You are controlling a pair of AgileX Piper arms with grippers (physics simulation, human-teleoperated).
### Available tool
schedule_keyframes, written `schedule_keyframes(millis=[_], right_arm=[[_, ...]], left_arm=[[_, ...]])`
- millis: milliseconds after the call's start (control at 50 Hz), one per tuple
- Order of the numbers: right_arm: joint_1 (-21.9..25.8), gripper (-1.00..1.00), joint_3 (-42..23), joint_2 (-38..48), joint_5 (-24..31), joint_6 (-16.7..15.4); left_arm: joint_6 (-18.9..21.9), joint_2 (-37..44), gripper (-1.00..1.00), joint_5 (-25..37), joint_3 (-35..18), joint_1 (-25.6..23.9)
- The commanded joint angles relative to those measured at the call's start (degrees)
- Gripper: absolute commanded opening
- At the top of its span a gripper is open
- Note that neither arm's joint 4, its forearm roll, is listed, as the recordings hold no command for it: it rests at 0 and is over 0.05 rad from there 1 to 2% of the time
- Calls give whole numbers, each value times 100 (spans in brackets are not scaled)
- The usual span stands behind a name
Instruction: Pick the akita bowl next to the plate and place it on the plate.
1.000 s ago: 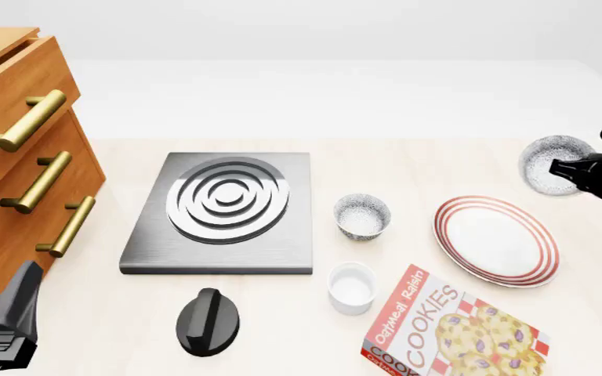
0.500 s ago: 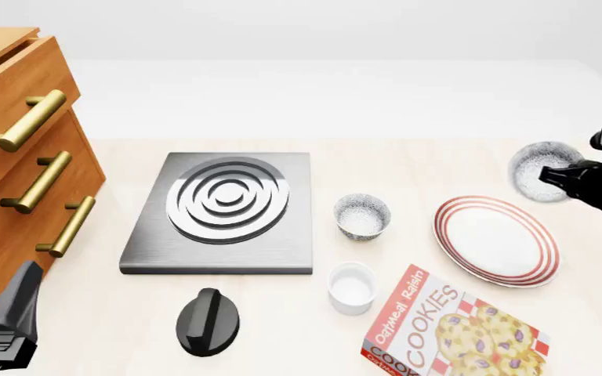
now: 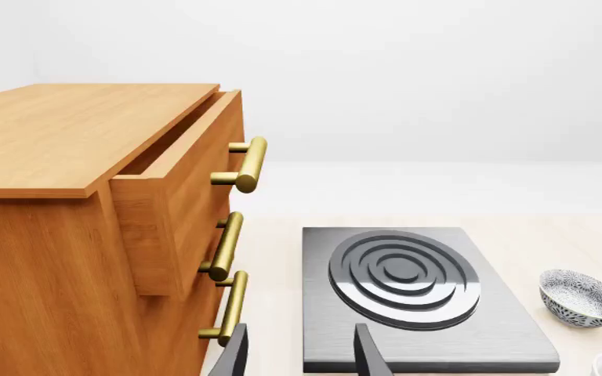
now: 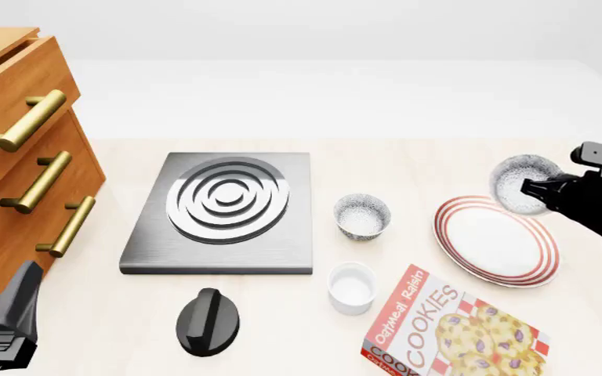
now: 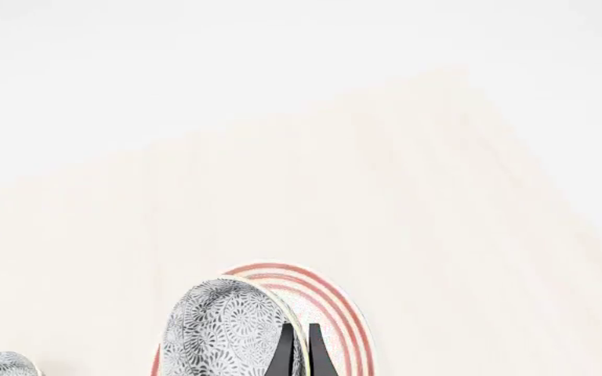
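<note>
My right gripper (image 4: pixel 538 188) is shut on the rim of the akita bowl (image 4: pixel 519 182), grey-and-black speckled outside and inside. The bowl hangs tilted over the far edge of the plate (image 4: pixel 495 258), a wide white disc with red rings. In the right wrist view the bowl (image 5: pixel 228 329) sits beside the closed fingers (image 5: pixel 285 354), with the plate rim (image 5: pixel 341 307) just beyond. My left gripper (image 3: pixel 299 360) is open and holds nothing, low at the table's near left (image 4: pixel 9 325).
A look-alike speckled bowl (image 4: pixel 362 215) stands left of the plate. Nearer are a white cup (image 4: pixel 351 287) and a cookie box (image 4: pixel 453 329). A grey stove plate (image 4: pixel 223 207), a black knob (image 4: pixel 207 319) and a wooden drawer cabinet (image 4: pixel 19 157) fill the left.
My right gripper has carried the bowl leftward and nearer, from beyond the plate's far right to over its far rim. The left arm has stayed still.
</note>
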Motion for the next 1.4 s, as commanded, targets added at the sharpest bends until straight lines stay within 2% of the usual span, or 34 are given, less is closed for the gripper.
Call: schedule_keyframes(millis=[20,480,1400], right_arm=[[105,-100,82,133,-159,89],[233,-100,180,497,-395,43],[454,-100,172,956,-474,-32]], left_arm=[[0,0,100,0,0,0],[0,0,100,0,0,0],[0,0,100,0,0,0]])
